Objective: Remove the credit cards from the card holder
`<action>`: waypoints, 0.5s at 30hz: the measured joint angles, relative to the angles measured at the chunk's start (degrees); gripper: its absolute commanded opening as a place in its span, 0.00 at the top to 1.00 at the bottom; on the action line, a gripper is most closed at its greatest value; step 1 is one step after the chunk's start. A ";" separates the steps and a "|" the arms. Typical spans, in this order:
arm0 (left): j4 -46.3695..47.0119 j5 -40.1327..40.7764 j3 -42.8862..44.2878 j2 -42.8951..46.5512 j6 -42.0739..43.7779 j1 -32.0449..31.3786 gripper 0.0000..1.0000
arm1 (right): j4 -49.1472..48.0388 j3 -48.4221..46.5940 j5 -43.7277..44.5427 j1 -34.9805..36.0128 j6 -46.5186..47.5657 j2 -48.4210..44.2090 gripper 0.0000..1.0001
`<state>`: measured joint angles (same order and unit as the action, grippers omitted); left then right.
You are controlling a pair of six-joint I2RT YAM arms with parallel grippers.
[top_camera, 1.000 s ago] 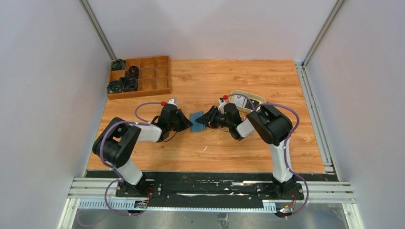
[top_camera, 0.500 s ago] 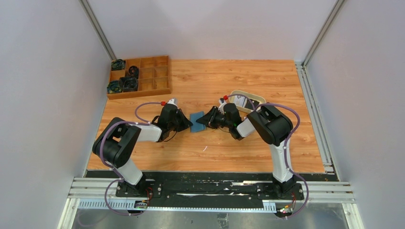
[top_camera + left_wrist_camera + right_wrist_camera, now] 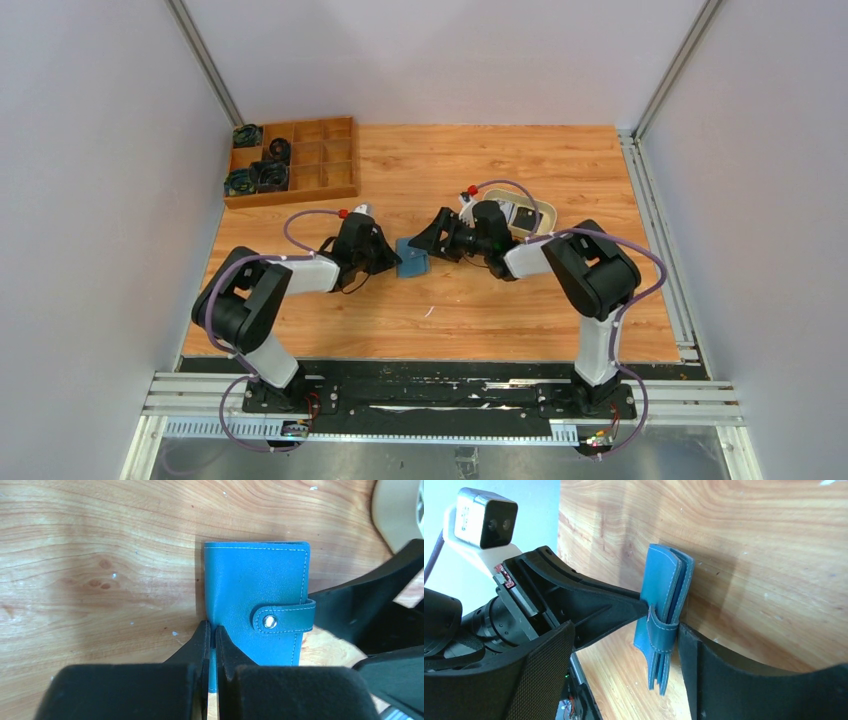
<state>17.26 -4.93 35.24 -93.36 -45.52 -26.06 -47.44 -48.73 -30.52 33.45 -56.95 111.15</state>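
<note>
The card holder [image 3: 412,257] is a small teal wallet, held on edge on the table. It is closed, with its snap strap [image 3: 283,620] fastened. My left gripper [image 3: 210,631] is shut on its spine edge near one corner. My right gripper [image 3: 624,630] stands open around the strap end of the card holder [image 3: 663,611]. One of its fingers [image 3: 724,680] lies close beside the holder, and the mesh pad of the other [image 3: 536,672] stands well away. In the top view the right gripper [image 3: 432,238] is just right of the holder. No credit cards show in or at the holder.
A cream oval tray [image 3: 546,212] sits behind the right wrist with a dark flat item and a pale one in it. A wooden divided box [image 3: 320,165] with dark round parts stands at the far left. Grey walls enclose the table on three sides.
My right gripper has opened wide, letting go of the holder's strap end. The right arm has shifted slightly to the right. The left gripper still pinches the holder.
</note>
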 measured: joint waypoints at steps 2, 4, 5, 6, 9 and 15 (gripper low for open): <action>-2.97 0.68 1.33 0.22 0.39 0.00 0.94 | 3.87 -0.59 0.04 -0.85 2.43 -1.79 0.19; -6.69 1.33 3.52 0.24 1.27 -0.09 0.84 | 10.32 -2.38 0.46 -2.01 6.03 -4.31 0.17; -7.93 1.62 4.17 0.24 1.60 -0.11 0.76 | 13.20 -3.54 0.98 -2.36 7.76 -5.31 0.16; -9.64 2.03 4.98 0.24 2.03 -0.11 0.67 | 16.44 -5.01 1.70 -2.60 9.84 -6.38 0.16; -14.38 3.30 7.34 0.39 3.26 -0.09 0.45 | 24.68 -8.57 4.37 -3.13 16.11 -10.54 0.15; -26.60 5.90 12.13 3.72 7.39 -0.04 0.00 | 34.40 -8.70 8.57 -3.23 25.05 -20.15 0.14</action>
<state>-9.34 0.97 47.37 -89.65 -38.13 -26.11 -13.04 -57.43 -21.96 30.22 -31.90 91.00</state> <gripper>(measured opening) 0.949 0.856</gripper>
